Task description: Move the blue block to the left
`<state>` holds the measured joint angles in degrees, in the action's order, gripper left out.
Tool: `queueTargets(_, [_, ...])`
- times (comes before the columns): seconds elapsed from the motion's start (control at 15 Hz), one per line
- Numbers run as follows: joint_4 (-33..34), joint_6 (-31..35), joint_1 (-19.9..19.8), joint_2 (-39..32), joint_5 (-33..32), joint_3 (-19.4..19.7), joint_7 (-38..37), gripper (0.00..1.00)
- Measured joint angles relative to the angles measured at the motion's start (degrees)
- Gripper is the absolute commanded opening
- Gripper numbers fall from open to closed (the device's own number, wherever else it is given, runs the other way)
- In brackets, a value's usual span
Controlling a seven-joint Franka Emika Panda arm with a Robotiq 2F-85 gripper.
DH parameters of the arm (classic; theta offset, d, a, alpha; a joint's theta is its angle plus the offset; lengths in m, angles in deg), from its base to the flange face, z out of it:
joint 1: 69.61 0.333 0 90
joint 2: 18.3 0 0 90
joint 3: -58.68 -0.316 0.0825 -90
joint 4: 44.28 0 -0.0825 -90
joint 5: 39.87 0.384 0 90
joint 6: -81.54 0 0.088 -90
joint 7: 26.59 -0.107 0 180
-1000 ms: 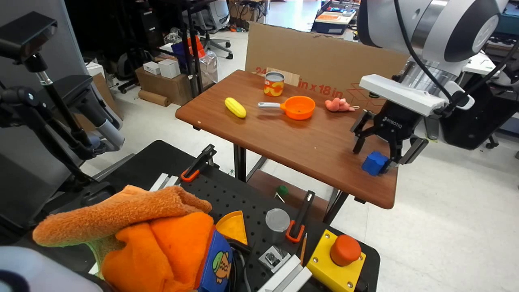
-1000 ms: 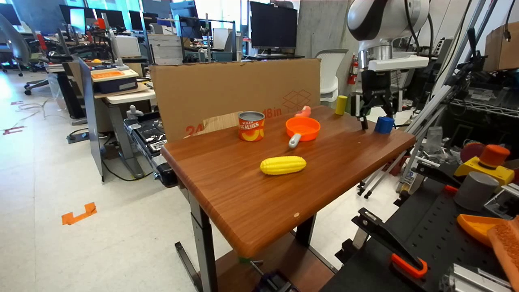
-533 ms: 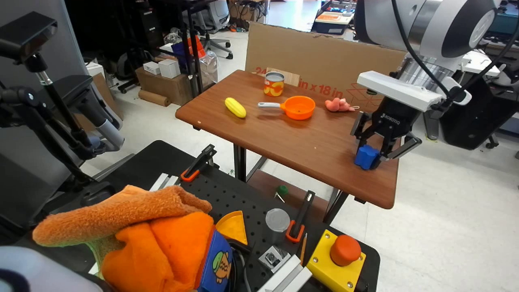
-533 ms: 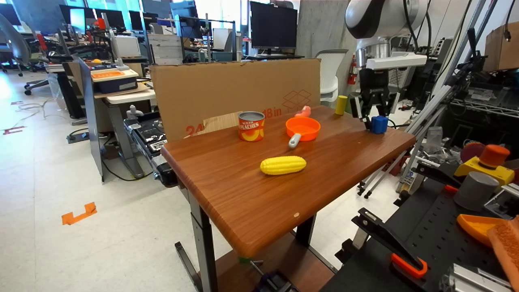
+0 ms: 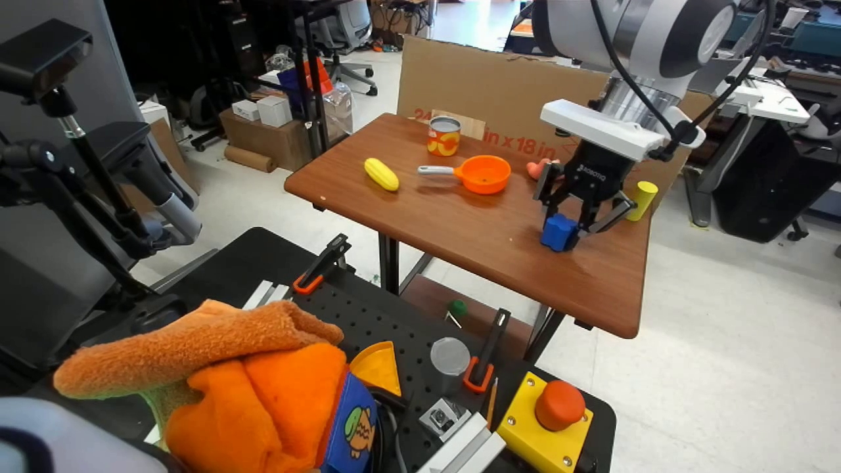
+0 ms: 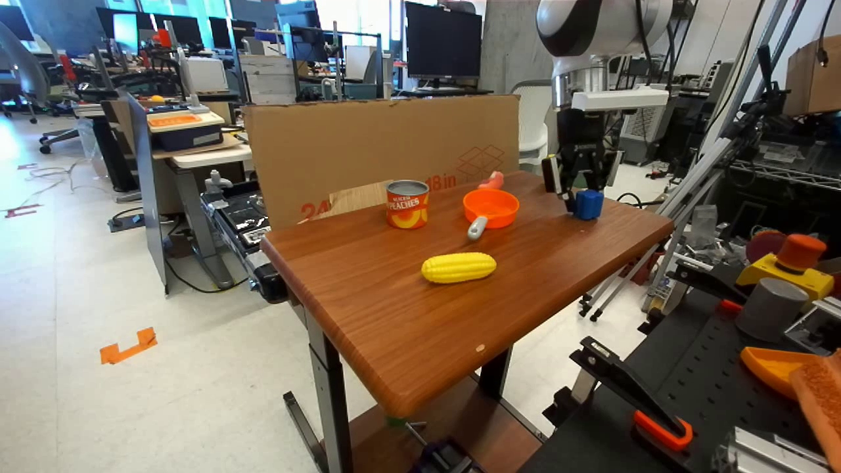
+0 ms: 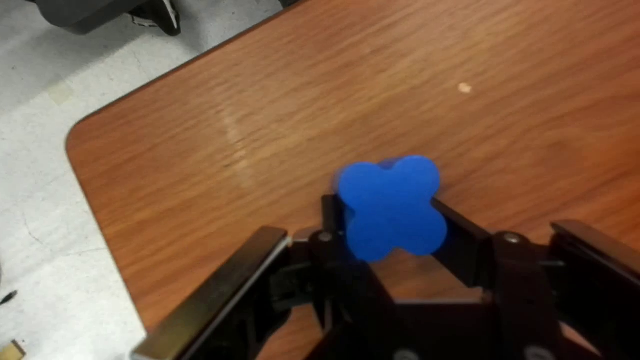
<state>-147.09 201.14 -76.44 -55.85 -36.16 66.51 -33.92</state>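
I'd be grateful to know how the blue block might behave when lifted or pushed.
The blue block is probably stiff: its lobes look unsquashed between the fingers. Twisting seems unlikely, as the fingers meet notches between lobes. Pushed, it may slide rather than roll, given its lobed outline.

"ROBOTIQ" on black housing (image 5: 595, 169), "PEACHES" on can (image 6: 407, 207), "24" and "18 in" on cardboard (image 6: 381, 141)

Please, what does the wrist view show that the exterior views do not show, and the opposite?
Only the wrist view: the full four-lobed top of the blue block, nearly face-on.
Only the exterior views: the peach can, the toy corn cob and the orange toy frying pan.
Shared: the blue block held by the pincer, and the wood-grain tabletop.
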Motion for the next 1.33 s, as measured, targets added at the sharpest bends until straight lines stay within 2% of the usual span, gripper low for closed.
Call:
queueTargets(0.47, [-5.5,4.5,4.4,3.0,-3.4,-1.4,1.5,0.19])
queueTargets(0.53, [-5.8,4.7,4.8,3.1,-4.1,-1.4,1.5,0.69])
queueTargets(0.67, [-6.0,4.7,5.3,3.2,-4.9,-1.5,1.5,0.77])
queueTargets(0.87, [-6.6,4.3,5.4,3.1,-4.8,-2.2,2.0,0.99])
queueTargets(1.13, [-9.6,4.0,5.2,5.3,-4.7,-2.8,5.7,1.00])
queueTargets(1.33, [-16.2,6.6,4.4,13.6,-4.7,-3.0,10.2,1.00])
